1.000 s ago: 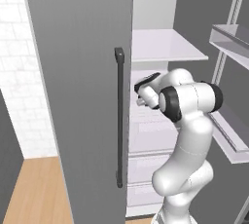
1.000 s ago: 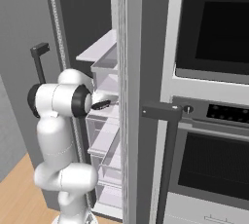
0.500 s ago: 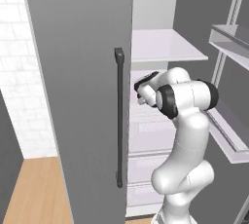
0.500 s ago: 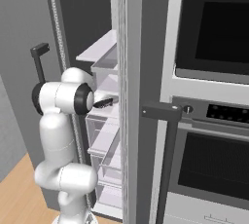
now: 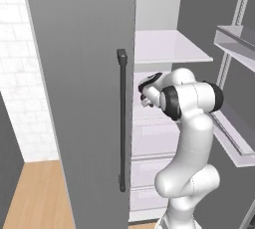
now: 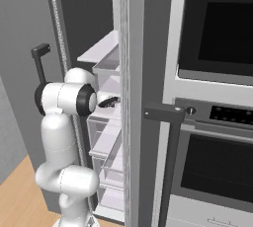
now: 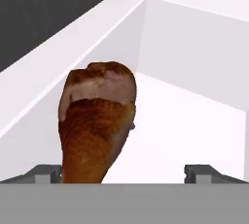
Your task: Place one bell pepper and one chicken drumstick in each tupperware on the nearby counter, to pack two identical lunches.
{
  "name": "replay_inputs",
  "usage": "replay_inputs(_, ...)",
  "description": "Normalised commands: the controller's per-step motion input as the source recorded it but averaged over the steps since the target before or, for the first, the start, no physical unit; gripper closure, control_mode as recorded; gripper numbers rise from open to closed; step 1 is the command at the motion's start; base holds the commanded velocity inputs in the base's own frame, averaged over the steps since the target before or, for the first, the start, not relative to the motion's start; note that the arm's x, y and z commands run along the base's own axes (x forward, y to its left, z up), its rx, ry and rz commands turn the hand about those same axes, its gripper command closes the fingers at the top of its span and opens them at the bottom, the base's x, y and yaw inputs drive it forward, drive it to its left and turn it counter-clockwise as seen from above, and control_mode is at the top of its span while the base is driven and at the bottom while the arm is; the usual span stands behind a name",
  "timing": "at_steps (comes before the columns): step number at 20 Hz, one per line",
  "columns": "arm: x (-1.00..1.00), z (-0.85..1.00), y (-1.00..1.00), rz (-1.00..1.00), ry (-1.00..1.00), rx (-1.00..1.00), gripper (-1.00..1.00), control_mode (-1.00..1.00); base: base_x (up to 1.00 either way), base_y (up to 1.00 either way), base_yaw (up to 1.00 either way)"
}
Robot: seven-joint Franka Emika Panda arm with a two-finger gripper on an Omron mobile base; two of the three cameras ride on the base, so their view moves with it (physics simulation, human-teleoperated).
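**Claw spread at the drumstick, inside the fridge bin**

Your gripper is reaching into the open fridge, and its two finger tips stand wide apart at the foot of the hand view. Nothing is pinched between them.

The chicken drumstick lies on the white floor of a fridge bin. It is close against the bin's left wall in the hand view, meaty end pointing away from the claw. It sits nearer the left finger tip than the right one, so it is off-centre in the spread. Whether the left tip touches it you cannot tell; the lower end of the drumstick is hidden behind the gripper's grey body.

From the left base view, the hand sits just below the fridge shelf and just right of the fridge door with its dark handle. From the right base view, the claw pokes in at the level of the clear drawers.

Judgement: the wide spread suits lining up on the drumstick. You would likely want it better centred between the tips before pressing in. The counter and tupperware lie elsewhere.
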Motion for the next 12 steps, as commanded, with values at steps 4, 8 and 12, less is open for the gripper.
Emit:
replay_inputs(4, 0.00, -0.74, 0.12, 0.00, 0.03, -0.01, 1.00, -1.00, 0.00, 0.00, 0.00)
replay_inputs(8, -0.08, -0.84, 0.30, 0.00, 0.02, -0.02, 1.00, -1.00, 0.00, 0.00, 0.00)
replay_inputs(12, -0.61, -0.59, 0.28, 0.00, 0.00, 0.00, 1.00, -1.00, 0.00, 0.00, 0.00)
